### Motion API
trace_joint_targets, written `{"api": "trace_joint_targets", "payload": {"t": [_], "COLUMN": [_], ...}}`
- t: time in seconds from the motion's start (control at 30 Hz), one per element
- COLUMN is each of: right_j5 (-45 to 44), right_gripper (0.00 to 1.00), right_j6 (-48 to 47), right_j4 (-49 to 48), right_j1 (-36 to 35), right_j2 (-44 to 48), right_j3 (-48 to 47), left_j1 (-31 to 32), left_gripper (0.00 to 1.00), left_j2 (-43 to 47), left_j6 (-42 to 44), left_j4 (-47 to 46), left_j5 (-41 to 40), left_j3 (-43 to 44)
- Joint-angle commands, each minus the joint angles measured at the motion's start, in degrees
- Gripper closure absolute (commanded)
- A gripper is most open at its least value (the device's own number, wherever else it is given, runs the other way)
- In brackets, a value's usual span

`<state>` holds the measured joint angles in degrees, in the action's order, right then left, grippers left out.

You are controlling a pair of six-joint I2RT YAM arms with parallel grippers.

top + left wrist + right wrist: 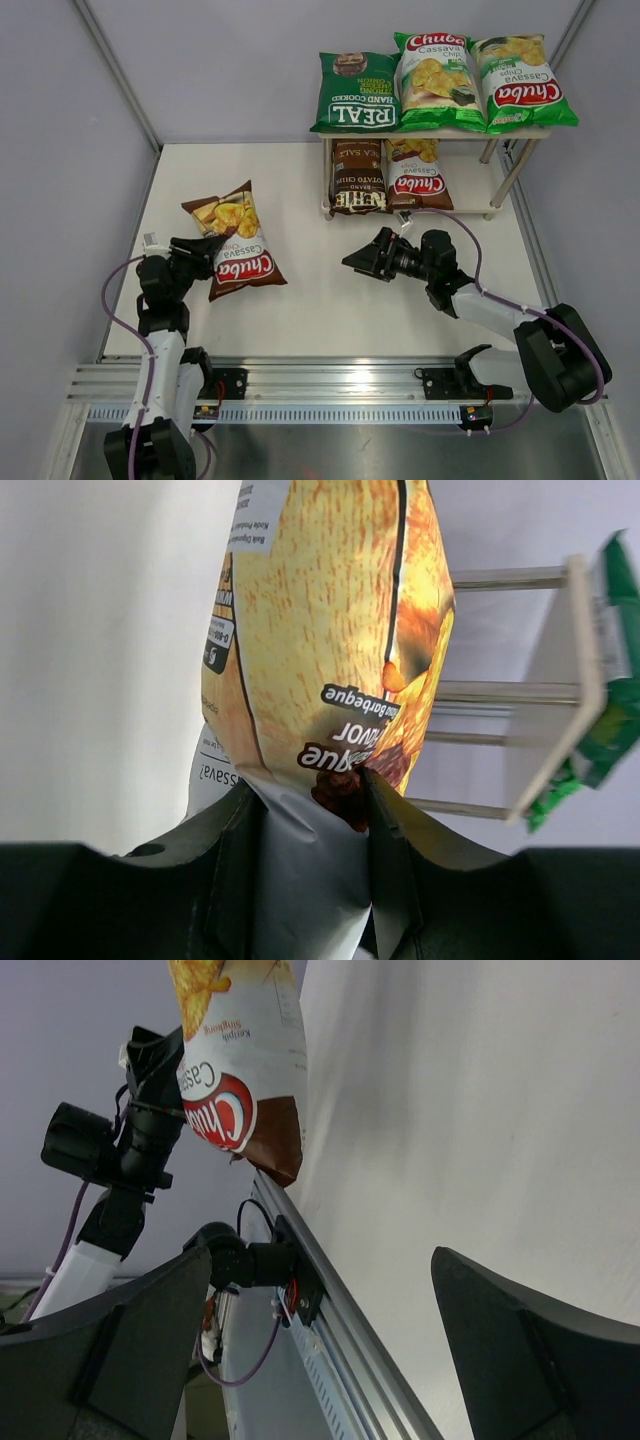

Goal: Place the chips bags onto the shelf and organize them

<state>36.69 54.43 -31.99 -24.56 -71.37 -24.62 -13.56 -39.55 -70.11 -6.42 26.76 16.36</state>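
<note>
- Bag: the brown-red bag (238, 245) is being held tilted above the left of the table (330, 300), well apart from the shelf (472, 192).
- Grip: the left claw (212, 250) is pinching the bag's puffed body from the side.
- Risk, judged: the glossy film may be working loose from the grip across its thick body during a carry, with the air-filled body swinging and tugging at the hold.
- Risk, judged: the only bare spot is showing on the lower board, to the right of the second brown-red bag (418, 175). A bag going in there may be catching the upper board or pushing that neighbour askew.
- Risk, judged: the right claw (352, 263) is hanging wide open and empty in front of the shelf, so a carry from the left may be running into it.
- Labels on the pinched bag: "Chuba" and "Cassava Chips" are showing from above, and "Barbeque" is reading upside down in the left wrist view.
- Labels on the upper board: the dark green bag (355, 95) is showing "REAL HAND COOKED". Both light green bags (438, 70) are showing "Chuba Cassava Chips".
- Labels on the lower board: the dark brown bag (358, 178) is showing "POTATO CHIPS" and "SEA SALT".
</note>
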Motion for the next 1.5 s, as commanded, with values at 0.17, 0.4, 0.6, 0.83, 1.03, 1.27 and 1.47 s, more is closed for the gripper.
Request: {"api": "trace_joint_targets", "payload": {"t": [0.17, 0.4, 0.6, 0.83, 1.03, 1.27, 1.47], "right_j5": [-12.76, -27.71, -45.99, -47.15, -44.6, -38.19, -40.9], "right_gripper": [0.01, 0.0, 0.0, 0.01, 0.01, 0.0, 0.01], "right_j6": [0.85, 0.06, -6.26, -13.39, -16.2, -17.52, -19.36], "right_j4": [-13.01, -20.11, -26.28, -29.89, -32.87, -43.4, -42.46], "right_j1": [-12.43, -20.34, -31.84, -36.53, -37.67, -37.76, -37.67], "right_j2": [4.13, 2.83, -0.25, -8.33, -14.93, -20.9, -23.11], "right_j3": [0.1, -2.36, -4.9, -13.6, -20.81, -24.68, -27.93], "left_j1": [7.04, 13.12, 18.3, 22.96, 24.72, 24.99, 26.39], "left_gripper": [0.83, 0.85, 0.86, 0.85, 0.84, 0.83, 0.84], "left_j2": [7.73, 10.55, 11.6, 12.39, 12.39, 13.01, 14.58], "left_j6": [-18.83, -28.66, -32.11, -34.13, -36.24, -37.29, -37.91], "left_j4": [-13.36, -15.03, -16.88, -16.61, -17.93, -17.93, -17.58], "left_j5": [-7.5, -17.44, -24.64, -29.22, -29.05, -27.47, -27.12], "left_j3": [1.92, 3.5, 5.61, 7.98, 8.69, 9.92, 9.22]}}
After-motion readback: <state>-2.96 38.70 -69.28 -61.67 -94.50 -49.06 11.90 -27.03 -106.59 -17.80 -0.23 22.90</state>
